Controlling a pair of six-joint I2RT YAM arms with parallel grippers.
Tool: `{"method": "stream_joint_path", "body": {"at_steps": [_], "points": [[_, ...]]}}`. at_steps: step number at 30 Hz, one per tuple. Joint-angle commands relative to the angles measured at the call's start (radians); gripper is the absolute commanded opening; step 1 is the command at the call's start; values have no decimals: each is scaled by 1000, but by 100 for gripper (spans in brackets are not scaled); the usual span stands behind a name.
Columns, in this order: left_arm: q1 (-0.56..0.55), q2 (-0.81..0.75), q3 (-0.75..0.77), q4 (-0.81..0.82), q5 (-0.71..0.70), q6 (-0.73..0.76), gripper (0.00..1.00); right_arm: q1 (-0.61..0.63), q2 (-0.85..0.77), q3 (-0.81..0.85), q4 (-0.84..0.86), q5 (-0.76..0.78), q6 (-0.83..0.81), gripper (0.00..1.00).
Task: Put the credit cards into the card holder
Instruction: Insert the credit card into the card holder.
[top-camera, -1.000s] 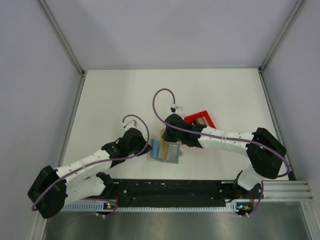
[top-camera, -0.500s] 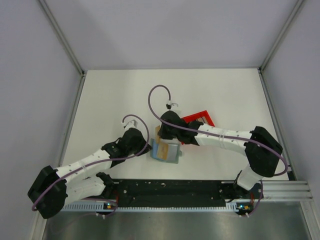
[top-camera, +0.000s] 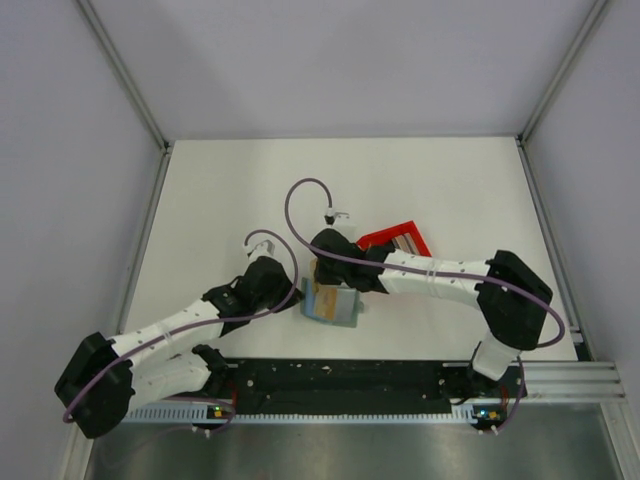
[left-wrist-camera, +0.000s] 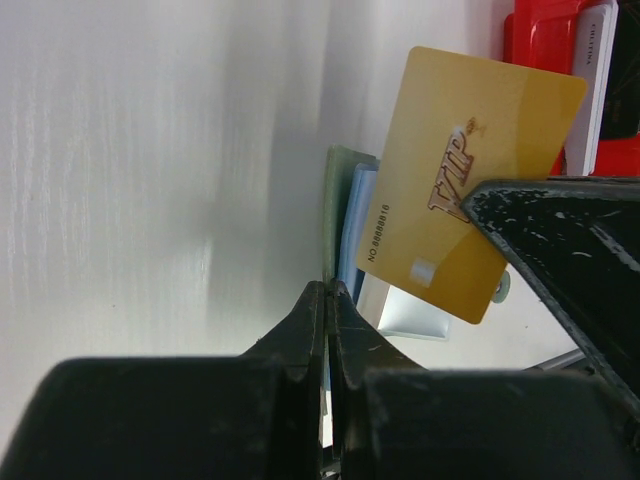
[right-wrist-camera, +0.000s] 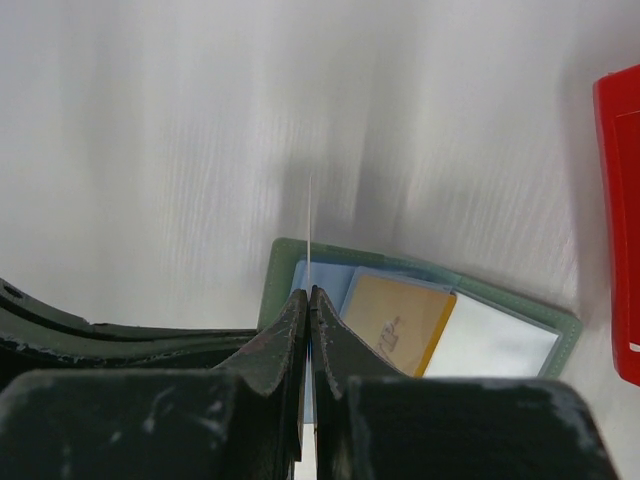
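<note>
Top external view showed the right gripper (right-wrist-camera: 309, 295) had swung left over the open card holder (right-wrist-camera: 275, 270), which lay directly beneath it, pinched at its edge by the left gripper (left-wrist-camera: 328, 295). The right clenched a gold credit card (left-wrist-camera: 450, 230) edge-down, so insertion looked imminent.

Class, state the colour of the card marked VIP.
The card is golden yellow; left wrist view.

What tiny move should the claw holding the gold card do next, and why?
Probably ease the right claw down, sliding the gold card edge-first into a free blue pocket. It hangs over the open card holder, which the left claw pinches by its edge.
</note>
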Motion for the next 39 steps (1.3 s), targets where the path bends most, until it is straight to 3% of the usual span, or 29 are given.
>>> {"method": "stream_joint_path", "body": {"at_steps": [1,14,39], "points": [[2,-35,-10,51,18,-7,0,26,25,70,-28,56,11,0],[2,-55,-23,57,21,-14,0,94,103,201,-201,180,-30,0],[4,-46,-39,49,-16,-19,0,97,-6,136,-272,192,-47,0]]}}
